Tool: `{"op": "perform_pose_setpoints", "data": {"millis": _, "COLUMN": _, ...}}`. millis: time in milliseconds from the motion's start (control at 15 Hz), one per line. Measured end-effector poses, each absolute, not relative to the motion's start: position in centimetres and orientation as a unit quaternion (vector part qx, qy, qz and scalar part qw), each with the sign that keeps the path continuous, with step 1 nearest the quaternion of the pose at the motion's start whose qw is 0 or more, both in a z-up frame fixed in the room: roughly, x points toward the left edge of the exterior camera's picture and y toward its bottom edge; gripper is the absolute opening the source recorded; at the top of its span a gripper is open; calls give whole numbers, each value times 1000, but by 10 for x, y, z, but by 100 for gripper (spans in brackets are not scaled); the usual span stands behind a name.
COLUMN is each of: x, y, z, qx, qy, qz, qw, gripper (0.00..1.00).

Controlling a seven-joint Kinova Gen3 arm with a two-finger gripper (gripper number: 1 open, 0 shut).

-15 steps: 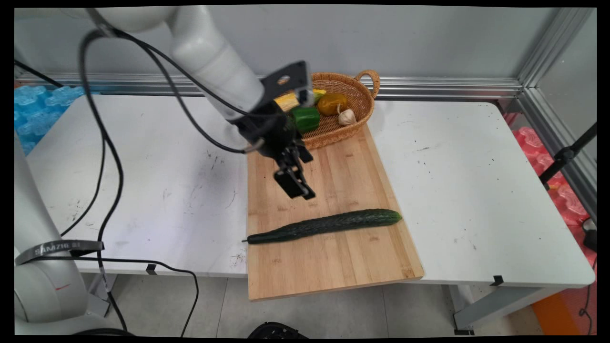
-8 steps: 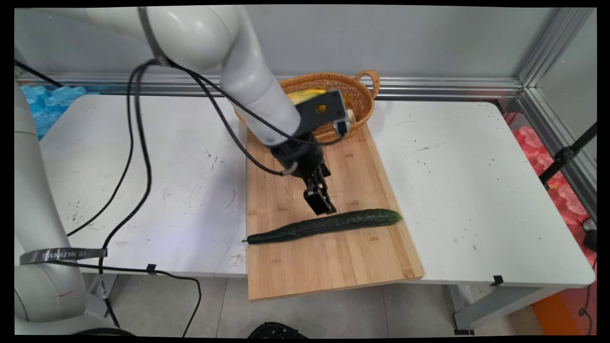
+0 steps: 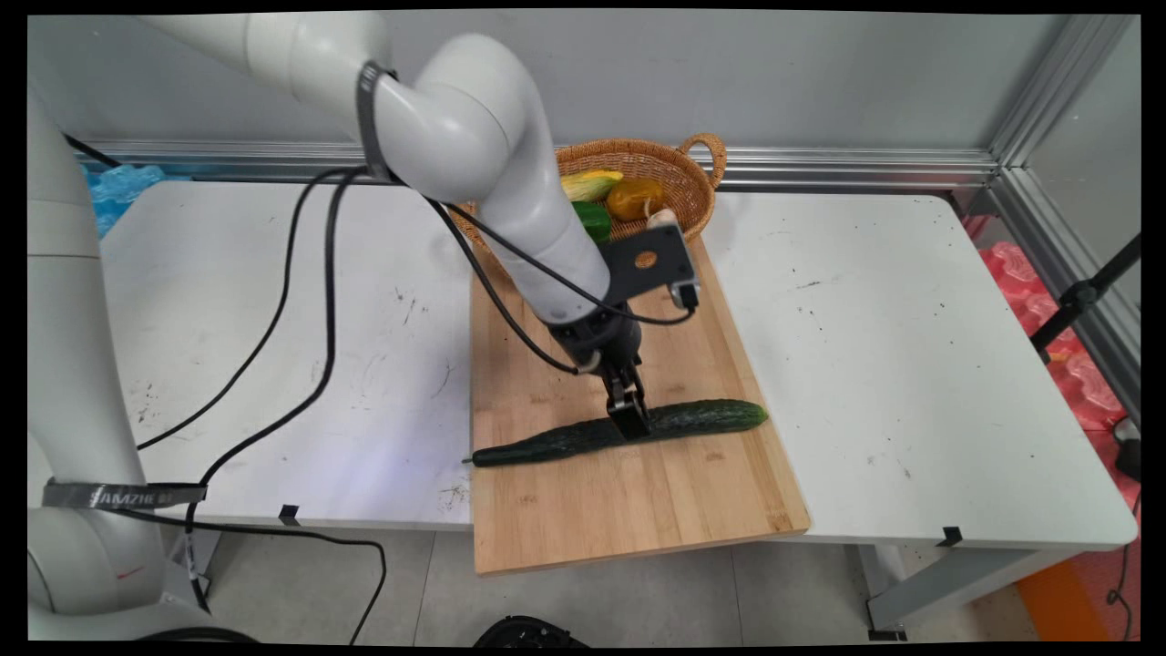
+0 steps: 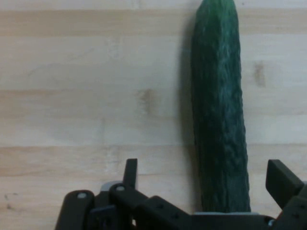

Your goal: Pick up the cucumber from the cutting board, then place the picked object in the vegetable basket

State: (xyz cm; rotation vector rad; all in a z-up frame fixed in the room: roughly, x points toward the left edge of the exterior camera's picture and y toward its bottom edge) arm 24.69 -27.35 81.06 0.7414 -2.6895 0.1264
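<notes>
Our gripper (image 3: 630,421) stands spread wide astride the cucumber (image 3: 629,430), one finger on each flank, gripping nothing yet. The cucumber lies across the cutting board (image 3: 638,492), stem end toward 9 o'clock, the basket (image 3: 692,196) off at 12. To grip well, we judge we should centre it between the fingers (image 4: 283,182) and squeeze gently so it does not roll.

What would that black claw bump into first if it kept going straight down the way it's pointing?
Most likely the cucumber: the claw hangs open right over its middle, one finger either side. Under it lies the wooden board.
</notes>
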Motion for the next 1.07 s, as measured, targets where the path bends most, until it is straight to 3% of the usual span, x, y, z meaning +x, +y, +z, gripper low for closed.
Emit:
{"op": "perform_pose_setpoints", "data": {"millis": 600, "x": 229, "y": -273, "z": 786, "qx": 276, "qy": -948, "qz": 42, "qw": 152, "gripper": 100}}
{"op": "perform_pose_setpoints", "data": {"millis": 667, "x": 228, "y": -272, "z": 785, "qx": 276, "qy": -948, "qz": 41, "qw": 152, "gripper": 0}}
{"op": "perform_pose_setpoints", "data": {"millis": 1067, "x": 226, "y": -269, "z": 789, "qx": 271, "qy": -949, "qz": 34, "qw": 158, "gripper": 0}}
